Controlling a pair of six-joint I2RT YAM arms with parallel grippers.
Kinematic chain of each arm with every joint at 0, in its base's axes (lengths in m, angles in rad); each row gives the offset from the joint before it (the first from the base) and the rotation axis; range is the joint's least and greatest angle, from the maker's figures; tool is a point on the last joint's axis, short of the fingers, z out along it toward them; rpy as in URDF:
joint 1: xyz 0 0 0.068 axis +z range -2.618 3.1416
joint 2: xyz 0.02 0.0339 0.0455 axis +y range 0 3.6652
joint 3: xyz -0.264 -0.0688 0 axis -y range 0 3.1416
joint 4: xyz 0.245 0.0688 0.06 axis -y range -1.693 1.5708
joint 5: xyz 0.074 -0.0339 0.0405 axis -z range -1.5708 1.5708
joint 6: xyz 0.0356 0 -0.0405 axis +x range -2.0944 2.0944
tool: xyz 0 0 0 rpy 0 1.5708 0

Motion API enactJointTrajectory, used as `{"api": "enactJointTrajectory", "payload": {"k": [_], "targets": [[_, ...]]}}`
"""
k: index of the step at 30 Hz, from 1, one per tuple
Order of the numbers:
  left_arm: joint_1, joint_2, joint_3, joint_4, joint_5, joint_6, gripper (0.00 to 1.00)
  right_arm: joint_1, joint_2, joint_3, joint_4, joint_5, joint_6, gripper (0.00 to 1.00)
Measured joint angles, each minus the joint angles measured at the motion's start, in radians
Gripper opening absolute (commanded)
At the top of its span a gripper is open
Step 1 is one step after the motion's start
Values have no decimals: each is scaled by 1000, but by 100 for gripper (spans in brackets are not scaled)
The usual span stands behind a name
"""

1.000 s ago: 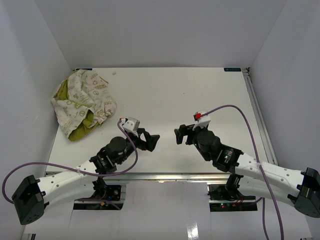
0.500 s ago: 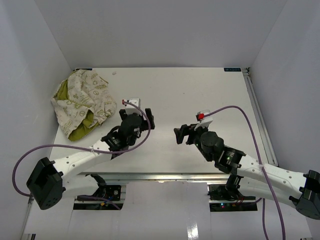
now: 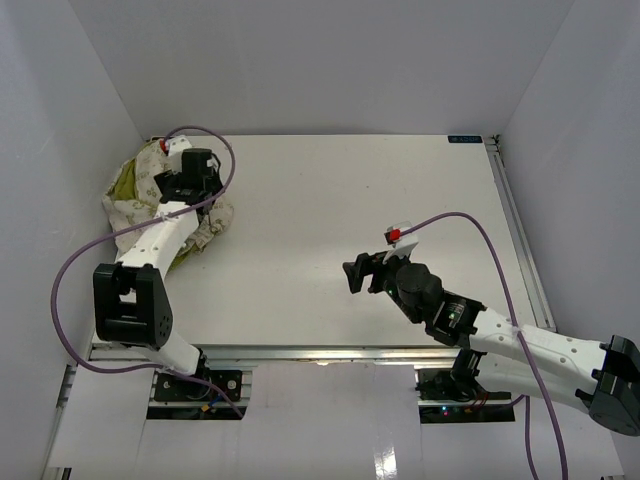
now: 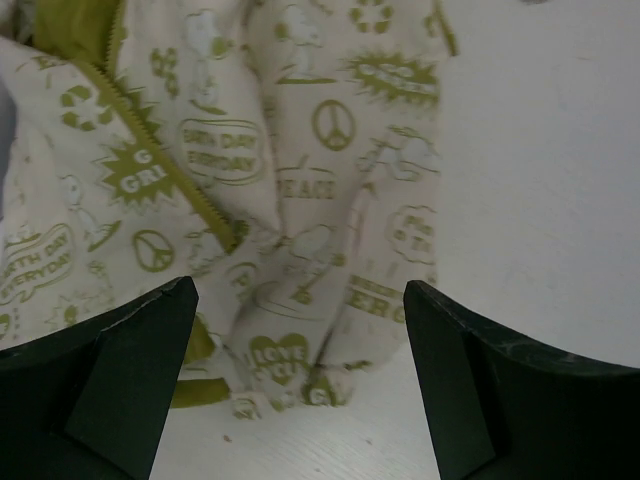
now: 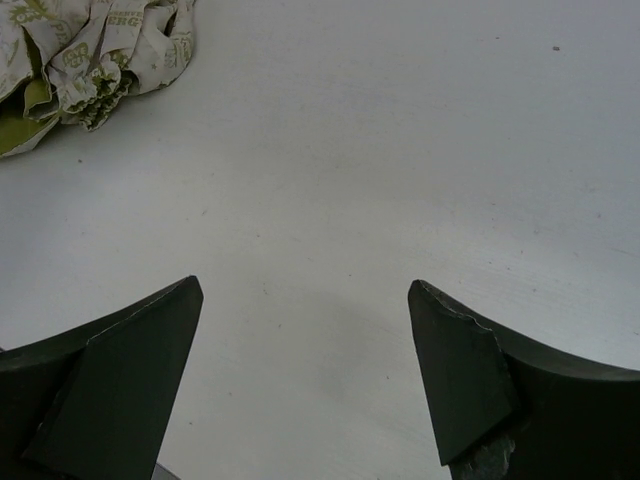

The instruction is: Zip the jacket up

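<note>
Two grippers and one jacket, logged from the overhead view.

Item 1, jacket (image 3: 145, 215): it lies crumpled at the 10 o'clock corner of the table (image 3: 400, 180), unmoved over the last second. In my left wrist view its zipper (image 4: 165, 150) runs loose from 11 o'clock toward the middle. The front is not closed, and I cannot find the slider.

Item 2, left gripper (image 3: 190, 178): this is the change. A second ago it idled near the table's middle, toward 7 o'clock. Now it has swung out over the jacket, with its fingers spread wide and nothing held. I cannot tell whether the tips touch the cloth.

Item 3, right gripper (image 3: 352, 275): it has barely shifted, sits just off centre toward 5 o'clock, and hangs well apart from the jacket. Its fingers are spread and empty over bare table.

Reading: I judge this as approach only, with no zipping begun. The heap likely needs pulling toward the centre and flattening before both zipper ends can be found.
</note>
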Motion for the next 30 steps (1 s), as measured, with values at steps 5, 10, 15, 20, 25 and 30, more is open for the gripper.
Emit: {"api": "enactJointTrajectory", "payload": {"k": [5,10,15,20,25,30], "targets": [[126,106,11,-24,15,47,94,0,-9,0,-3,-17,0,90],[122,285,38,-29,43,78,66,0,-27,0,0,-36,0,90],[112,333,33,-43,120,72,13,0,-28,0,11,-68,-5,90],[23,299,11,-21,157,33,5,0,-29,0,19,-94,-6,90],[-239,162,-235,148,250,-105,3,0,-62,-30,57,-103,-13,90],[-494,197,-253,256,287,-179,22,0,-84,-42,66,-95,-13,90]]}}
